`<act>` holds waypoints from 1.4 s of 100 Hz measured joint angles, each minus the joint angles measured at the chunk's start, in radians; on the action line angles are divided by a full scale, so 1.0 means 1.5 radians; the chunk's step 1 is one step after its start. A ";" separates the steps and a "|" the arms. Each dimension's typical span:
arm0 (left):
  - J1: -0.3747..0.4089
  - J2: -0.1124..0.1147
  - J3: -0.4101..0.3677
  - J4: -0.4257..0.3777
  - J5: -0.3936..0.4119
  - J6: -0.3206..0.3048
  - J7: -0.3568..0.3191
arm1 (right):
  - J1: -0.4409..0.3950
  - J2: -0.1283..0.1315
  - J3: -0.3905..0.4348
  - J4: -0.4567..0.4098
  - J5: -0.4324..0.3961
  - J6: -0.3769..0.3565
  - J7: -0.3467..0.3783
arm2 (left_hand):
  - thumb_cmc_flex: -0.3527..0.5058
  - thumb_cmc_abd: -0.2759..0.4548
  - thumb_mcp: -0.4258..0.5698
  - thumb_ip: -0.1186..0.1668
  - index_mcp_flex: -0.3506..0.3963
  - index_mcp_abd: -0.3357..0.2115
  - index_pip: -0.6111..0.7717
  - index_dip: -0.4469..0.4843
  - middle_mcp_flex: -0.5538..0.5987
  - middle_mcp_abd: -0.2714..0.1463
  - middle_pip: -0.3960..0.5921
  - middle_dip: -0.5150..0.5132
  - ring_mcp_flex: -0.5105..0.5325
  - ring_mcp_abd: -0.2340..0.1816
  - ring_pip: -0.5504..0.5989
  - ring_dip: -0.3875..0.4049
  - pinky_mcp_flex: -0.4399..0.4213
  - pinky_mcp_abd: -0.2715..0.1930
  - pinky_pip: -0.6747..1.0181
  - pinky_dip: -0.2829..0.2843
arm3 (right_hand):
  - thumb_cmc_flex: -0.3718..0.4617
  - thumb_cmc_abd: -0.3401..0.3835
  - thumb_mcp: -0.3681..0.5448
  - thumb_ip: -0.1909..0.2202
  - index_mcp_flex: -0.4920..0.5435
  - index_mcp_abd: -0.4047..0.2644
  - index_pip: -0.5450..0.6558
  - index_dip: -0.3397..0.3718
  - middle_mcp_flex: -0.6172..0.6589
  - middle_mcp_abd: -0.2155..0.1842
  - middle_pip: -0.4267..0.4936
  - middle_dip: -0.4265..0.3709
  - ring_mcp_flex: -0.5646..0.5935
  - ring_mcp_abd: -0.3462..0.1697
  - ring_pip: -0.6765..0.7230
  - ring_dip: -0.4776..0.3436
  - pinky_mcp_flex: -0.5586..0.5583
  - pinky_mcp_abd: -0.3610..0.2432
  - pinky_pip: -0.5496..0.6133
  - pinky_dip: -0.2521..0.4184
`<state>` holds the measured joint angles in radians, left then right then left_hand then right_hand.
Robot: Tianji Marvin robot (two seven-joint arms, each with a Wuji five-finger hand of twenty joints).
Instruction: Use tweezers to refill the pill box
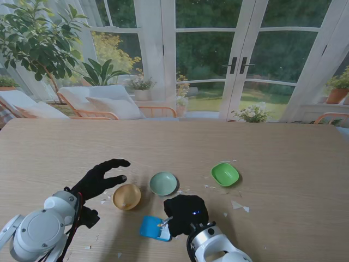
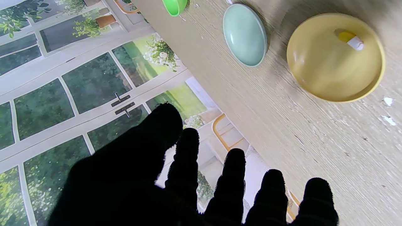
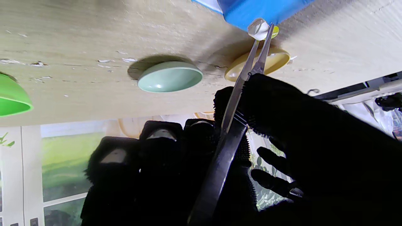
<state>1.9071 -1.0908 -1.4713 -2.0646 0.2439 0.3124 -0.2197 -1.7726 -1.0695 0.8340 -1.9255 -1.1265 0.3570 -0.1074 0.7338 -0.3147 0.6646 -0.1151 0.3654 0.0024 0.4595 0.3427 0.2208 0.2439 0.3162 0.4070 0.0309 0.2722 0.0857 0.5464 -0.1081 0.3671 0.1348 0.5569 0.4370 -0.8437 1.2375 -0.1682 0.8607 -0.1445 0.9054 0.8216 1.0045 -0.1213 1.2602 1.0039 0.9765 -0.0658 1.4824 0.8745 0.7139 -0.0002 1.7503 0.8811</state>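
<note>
Right wrist view: a capsule point(image 3: 259, 29), white at one end and yellow at the other, is pinched at the tips of the tweezers point(image 3: 238, 94), held right at the rim of the blue pill box point(image 3: 251, 11).
Right hand: the right hand point(image 1: 184, 214) is clenched around the tweezers, thumb and fingers pressed on the blades; the squeeze is judged to be what keeps the capsule held.
Pill box: it lies on the table point(image 1: 283, 164) nearest to me, just left of the right hand in the stand view point(image 1: 152, 228); its compartments cannot be made out.
Left hand: the left hand point(image 1: 101, 179) is released, fingers spread, nothing held; it hovers just beside the yellow dish point(image 1: 126, 196).
Supply: one more capsule point(image 2: 351, 40) is seen in the yellow dish point(image 2: 335, 57) from the left wrist view; the pale green dish point(image 1: 163, 183) and the bright green dish point(image 1: 224, 173) look bare, though the latter is only partly seen.
Step in hand: placing the capsule into the box is judged to be under way.
Doing it well: the tips should be carried fully over an open compartment before the squeeze is eased; pressure should be relaxed slowly so the capsule drops rather than springs off.
Risk: a release at the rim could let the capsule roll onto the table.
</note>
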 measured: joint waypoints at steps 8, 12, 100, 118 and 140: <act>-0.001 0.000 0.001 0.001 0.000 0.000 0.000 | -0.010 0.003 0.004 -0.003 -0.007 0.000 0.004 | 0.000 0.000 0.000 0.000 0.000 0.000 0.000 0.000 0.000 0.000 0.000 0.000 0.000 0.000 0.000 0.000 0.000 0.000 0.000 0.000 | 0.000 0.000 0.000 0.000 0.000 0.000 0.000 0.000 0.000 0.000 0.000 0.000 0.000 0.000 0.000 0.000 0.000 0.000 0.000 0.000; -0.001 0.000 0.001 0.001 0.000 0.000 0.000 | -0.014 0.004 0.005 -0.004 -0.010 0.000 0.006 | 0.000 0.000 0.000 0.000 0.000 0.000 0.000 0.000 0.000 0.000 0.000 0.000 0.000 0.000 0.000 0.000 0.000 0.000 0.000 0.000 | 0.000 0.000 0.000 0.000 0.000 0.000 0.000 0.000 0.000 0.000 0.000 0.000 0.000 0.000 0.000 0.000 0.000 0.000 0.000 0.000; -0.001 0.000 0.004 -0.003 0.003 0.006 0.001 | 0.008 0.012 -0.018 0.028 -0.010 -0.008 0.034 | 0.000 0.000 0.000 0.000 0.000 0.000 0.000 0.000 0.000 0.000 0.000 0.000 0.000 0.000 0.000 0.000 0.000 0.000 0.000 0.000 | 0.000 0.000 0.000 0.000 -0.005 0.000 -0.001 0.007 -0.002 0.000 0.000 -0.001 0.000 -0.001 0.000 0.001 0.000 0.000 0.001 0.000; -0.001 0.000 0.005 -0.003 0.004 0.007 0.001 | 0.011 0.012 -0.019 0.036 -0.003 -0.012 0.022 | 0.000 0.000 0.000 0.000 0.000 0.000 0.000 0.000 0.000 0.000 0.000 0.000 0.000 0.000 0.000 0.000 0.000 0.000 0.000 0.000 | 0.000 0.001 -0.008 0.000 -0.005 0.000 -0.001 -0.017 -0.002 0.000 0.000 -0.011 0.000 -0.001 0.000 0.001 0.000 0.000 0.001 0.000; -0.001 0.000 0.005 -0.004 0.005 0.008 0.001 | 0.015 0.012 -0.023 0.043 -0.007 -0.014 0.012 | 0.000 0.000 0.000 0.000 0.000 0.000 0.000 0.000 0.000 0.000 0.000 0.000 0.000 0.000 0.000 0.000 0.000 0.000 0.000 0.000 | 0.002 0.017 -0.026 0.000 -0.005 -0.001 -0.001 -0.051 -0.006 0.000 0.000 -0.022 0.000 -0.001 0.000 0.001 0.000 0.000 0.001 0.000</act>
<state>1.9063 -1.0907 -1.4637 -2.0703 0.2513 0.3244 -0.2186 -1.7498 -1.0510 0.7995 -1.8603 -1.1369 0.3365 -0.0890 0.7338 -0.3146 0.6646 -0.1151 0.3654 0.0022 0.4595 0.3427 0.2208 0.2439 0.3162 0.4070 0.0309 0.2722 0.0858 0.5464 -0.1081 0.3671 0.1348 0.5569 0.4398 -0.8187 1.1983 -0.1677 0.8528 -0.1466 0.9046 0.7448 0.9950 -0.1213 1.2595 0.9702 0.9765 -0.0678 1.4826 0.8756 0.7142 -0.0003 1.7511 0.8813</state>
